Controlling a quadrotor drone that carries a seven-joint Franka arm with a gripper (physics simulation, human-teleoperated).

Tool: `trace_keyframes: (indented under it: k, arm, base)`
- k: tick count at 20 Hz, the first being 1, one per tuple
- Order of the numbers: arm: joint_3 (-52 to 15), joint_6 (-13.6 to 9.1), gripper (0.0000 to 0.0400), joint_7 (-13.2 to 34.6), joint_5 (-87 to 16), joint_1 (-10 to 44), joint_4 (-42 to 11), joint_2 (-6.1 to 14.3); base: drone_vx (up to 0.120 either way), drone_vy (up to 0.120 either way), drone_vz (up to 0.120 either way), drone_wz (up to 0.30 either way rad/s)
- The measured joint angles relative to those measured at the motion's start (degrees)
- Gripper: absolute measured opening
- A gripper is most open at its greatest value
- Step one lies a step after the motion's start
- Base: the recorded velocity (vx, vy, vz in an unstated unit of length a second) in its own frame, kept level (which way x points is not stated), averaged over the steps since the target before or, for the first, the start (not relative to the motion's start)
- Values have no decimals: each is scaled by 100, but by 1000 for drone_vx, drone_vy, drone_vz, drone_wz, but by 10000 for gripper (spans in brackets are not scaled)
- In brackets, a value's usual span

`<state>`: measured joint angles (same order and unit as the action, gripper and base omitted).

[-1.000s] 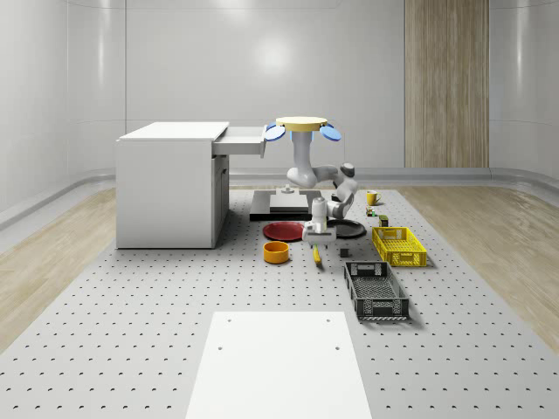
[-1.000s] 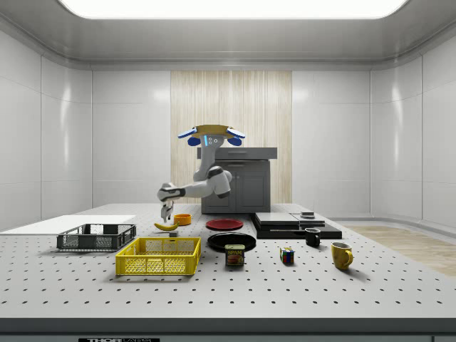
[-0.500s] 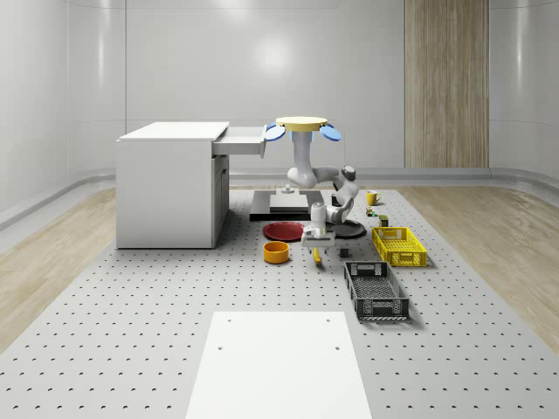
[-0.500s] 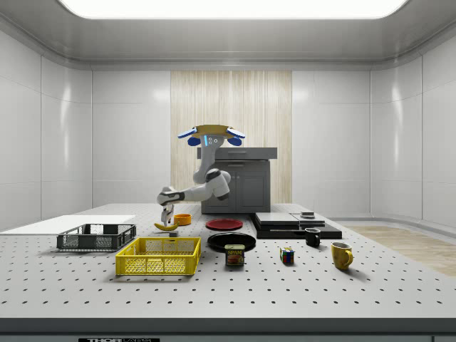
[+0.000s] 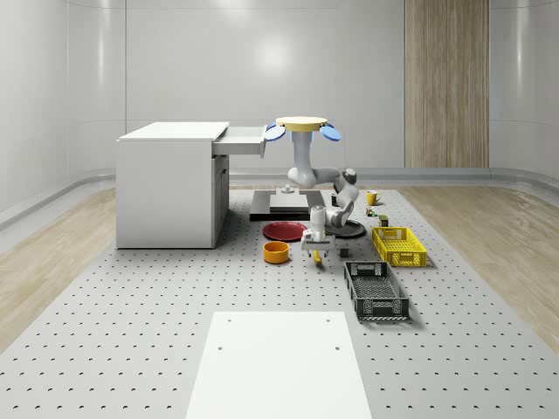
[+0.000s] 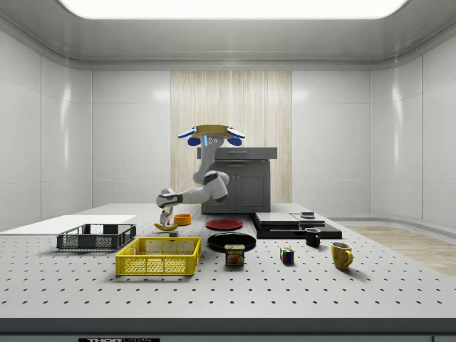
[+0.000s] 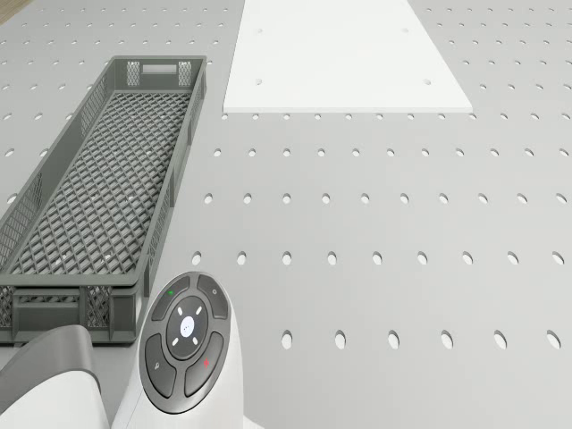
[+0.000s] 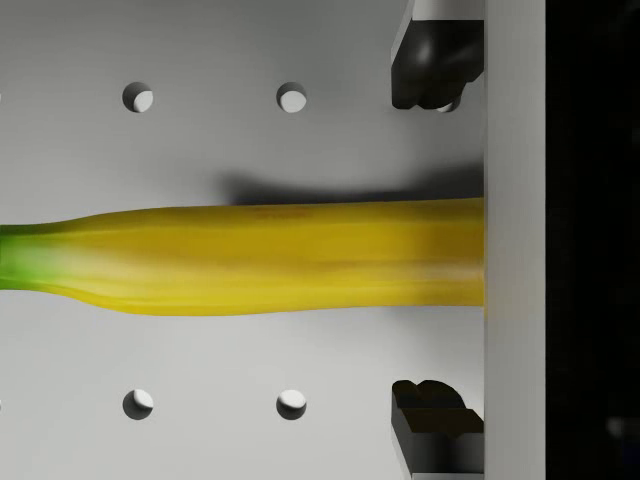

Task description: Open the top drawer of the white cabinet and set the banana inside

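I've dropped the gripper lower onto the banana, fingers open astride it; drawer looks open already, I think. Drone hovering over the table.

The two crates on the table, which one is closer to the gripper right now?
The dark grey crate looks slightly closer to the gripper over the banana. The yellow crate lies farther away.

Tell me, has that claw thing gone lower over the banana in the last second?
Yes. The gripper has dropped toward the banana, nearer the table.
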<state>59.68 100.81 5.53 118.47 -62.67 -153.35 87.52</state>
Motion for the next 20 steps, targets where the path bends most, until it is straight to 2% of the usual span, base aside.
trace_keyframes:
  k: [14, 15, 17, 20]
  arm:
    - [-149, 19, 400, 8, 165, -99, 170, -135]
    - [-155, 18, 345, 9, 172, -99, 175, -141]
    - [-164, 15, 268, 13, 184, -98, 181, -152]
    - [-172, 8, 206, 18, 197, -94, 186, -166]
  base:
    - [0, 0, 0, 0]
    - [0, 0, 0, 0]
    - [0, 0, 0, 0]
    - [0, 0, 0, 0]
